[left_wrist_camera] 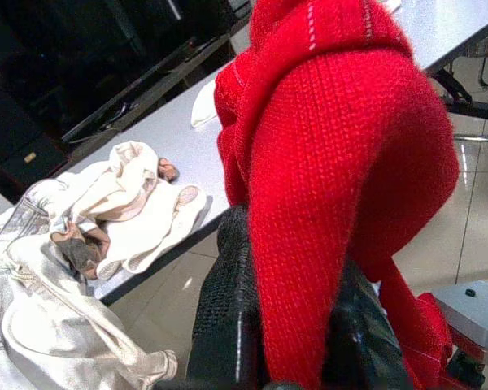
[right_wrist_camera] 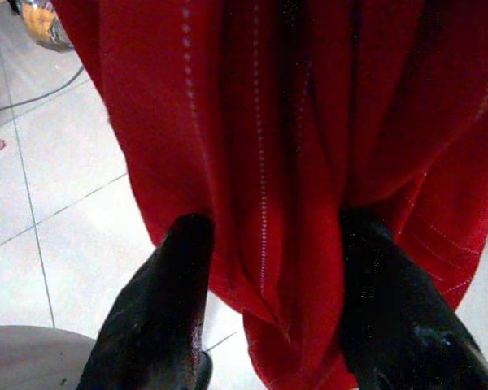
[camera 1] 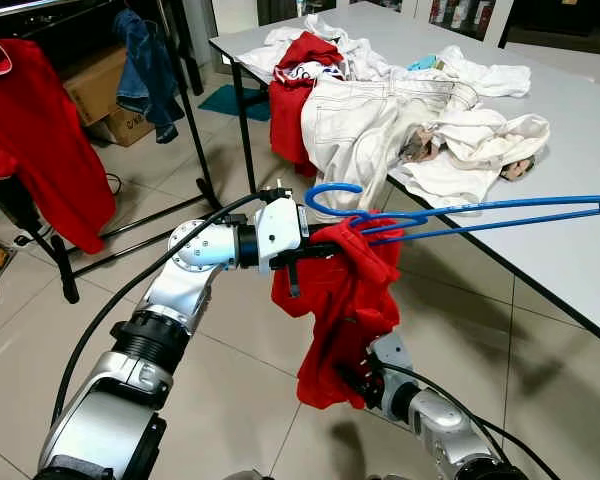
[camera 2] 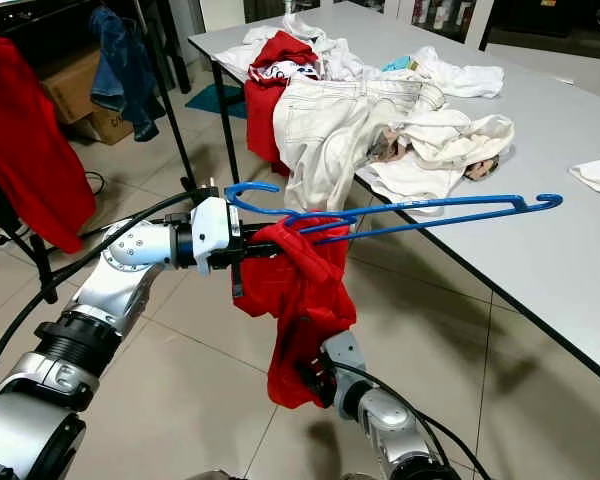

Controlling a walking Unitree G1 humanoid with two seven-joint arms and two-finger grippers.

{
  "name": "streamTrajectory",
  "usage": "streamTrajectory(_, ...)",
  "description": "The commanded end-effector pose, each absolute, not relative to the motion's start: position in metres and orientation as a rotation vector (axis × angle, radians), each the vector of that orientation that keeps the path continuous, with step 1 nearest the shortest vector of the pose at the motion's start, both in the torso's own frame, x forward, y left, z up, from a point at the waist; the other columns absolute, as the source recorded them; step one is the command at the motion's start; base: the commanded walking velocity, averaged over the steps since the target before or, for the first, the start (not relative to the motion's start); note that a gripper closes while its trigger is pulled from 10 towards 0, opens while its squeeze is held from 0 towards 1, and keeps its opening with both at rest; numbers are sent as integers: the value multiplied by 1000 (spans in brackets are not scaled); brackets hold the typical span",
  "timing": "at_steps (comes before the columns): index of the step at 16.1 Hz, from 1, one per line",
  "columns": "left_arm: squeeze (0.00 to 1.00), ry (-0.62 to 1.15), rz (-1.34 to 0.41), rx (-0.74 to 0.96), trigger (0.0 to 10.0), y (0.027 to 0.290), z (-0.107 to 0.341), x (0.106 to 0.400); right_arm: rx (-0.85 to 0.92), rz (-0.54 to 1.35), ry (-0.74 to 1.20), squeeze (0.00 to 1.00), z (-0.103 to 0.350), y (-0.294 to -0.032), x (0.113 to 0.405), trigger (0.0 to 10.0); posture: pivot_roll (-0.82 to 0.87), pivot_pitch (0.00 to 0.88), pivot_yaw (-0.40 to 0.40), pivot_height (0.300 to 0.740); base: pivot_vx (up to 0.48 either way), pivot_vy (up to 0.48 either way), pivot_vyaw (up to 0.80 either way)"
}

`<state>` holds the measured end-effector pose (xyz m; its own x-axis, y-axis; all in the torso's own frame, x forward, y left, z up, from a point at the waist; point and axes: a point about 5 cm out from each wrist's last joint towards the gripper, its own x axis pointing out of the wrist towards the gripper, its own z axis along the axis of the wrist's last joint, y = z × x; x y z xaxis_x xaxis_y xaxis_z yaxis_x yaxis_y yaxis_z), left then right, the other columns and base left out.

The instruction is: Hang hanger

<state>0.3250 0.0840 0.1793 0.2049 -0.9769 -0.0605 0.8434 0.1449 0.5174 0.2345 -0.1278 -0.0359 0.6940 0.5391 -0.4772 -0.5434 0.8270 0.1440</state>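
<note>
**Red knit half on the blue hanger, both pincers on the cloth**

Mid-frame in the head views, the left pincer [camera 1: 298, 262] is clamped on a bunched fold of the red sweater [camera 1: 345, 310], close under the neck of the blue hanger [camera 1: 460, 214]. Its wrist view shows the two black fingers [left_wrist_camera: 228, 317] pressed in on either side of the knit with cloth filling the gap. The hanger's hook curls up just beside that pincer, and its long bar reaches out toward the right edge of the frame, above the grey table [camera 1: 580, 120] where a heap of pale clothes [camera 1: 400, 120] lies. Lower down, the right pincer [right_wrist_camera: 276, 284] has the sweater's hanging hem between its fingers, spread fairly wide with the fabric draped through; whether it truly grips or only brackets the cloth, I cannot tell.

The sweater looks soft, stretchy and limp: it will sag and slide wherever it isn't pinched, and pulling on the hem could drag it off the bar. The hanger seems light, thin and stiff, likely smooth plastic or coated wire, so it may pivot in a loose hold. To my eye the sound place to take it is at the neck below the hook. At the upper left a rack [camera 1: 180, 90] carries another red garment [camera 1: 30, 140] and a denim piece [camera 1: 145, 60].
</note>
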Motion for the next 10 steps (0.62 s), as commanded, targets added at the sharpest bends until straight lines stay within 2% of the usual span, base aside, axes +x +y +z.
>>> streamTrajectory(1,0,-369,-1332,492,10000,84,190,326,-8,606,538,0,-37,-126,234,10000,-111,0,59,740,0,0,0)
streamTrajectory(4,0,-369,-1332,492,10000,84,190,326,-8,606,538,0,-37,-126,234,10000,-111,0,59,740,0,0,0)
streamTrajectory(5,0,-384,-1323,478,10000,85,194,324,-5,589,576,1000,-40,-123,233,10000,-87,0,48,740,0,0,0)
streamTrajectory(6,0,-400,-1313,461,10000,86,198,321,14,598,612,424,-43,-118,231,10000,-87,0,48,740,0,0,0)
streamTrajectory(7,0,-403,-1313,456,10000,86,198,321,17,603,617,0,-44,-117,231,10000,-88,0,46,740,0,0,0)
streamTrajectory(10,0,-399,-1317,443,10000,84,195,319,7,601,607,0,-43,-118,232,10000,-90,0,45,740,0,0,0)
